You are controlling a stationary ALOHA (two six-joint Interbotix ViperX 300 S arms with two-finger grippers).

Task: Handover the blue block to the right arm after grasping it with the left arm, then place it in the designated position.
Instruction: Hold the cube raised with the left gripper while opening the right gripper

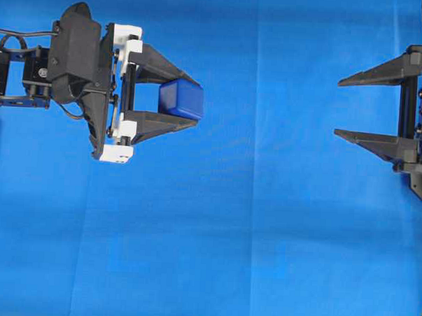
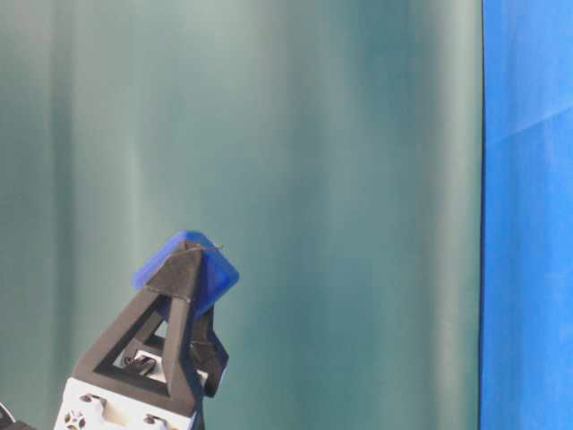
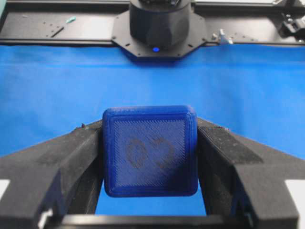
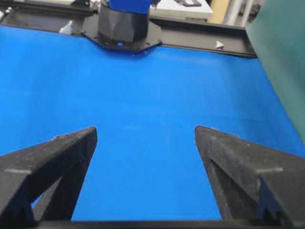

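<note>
Looking down from overhead, the left gripper (image 1: 185, 101) is closed onto the blue block (image 1: 181, 98), its two black fingers pinching opposite faces near their tips. White plastic mounts and loose cables sit behind those fingers. Well apart from the block, across the bright blue cloth (image 1: 250, 230), the right gripper (image 1: 337, 107) stands spread wide with nothing between its pointed fingers.

From table level, the block (image 2: 192, 269) sits tilted, corner up, at the tip of the left gripper (image 2: 183, 269), with a dull green backdrop (image 2: 313, 161) behind it.

Through the left wrist camera, the block (image 3: 150, 150) fills the gap between matte, grainy fingers (image 3: 71, 157); it is dark blue, a rounded-edge cube with fine printed lines and a faint embossed mark.

Through the right wrist camera, the right gripper's fingers (image 4: 62, 152) frame only cloth (image 4: 143, 95).
</note>
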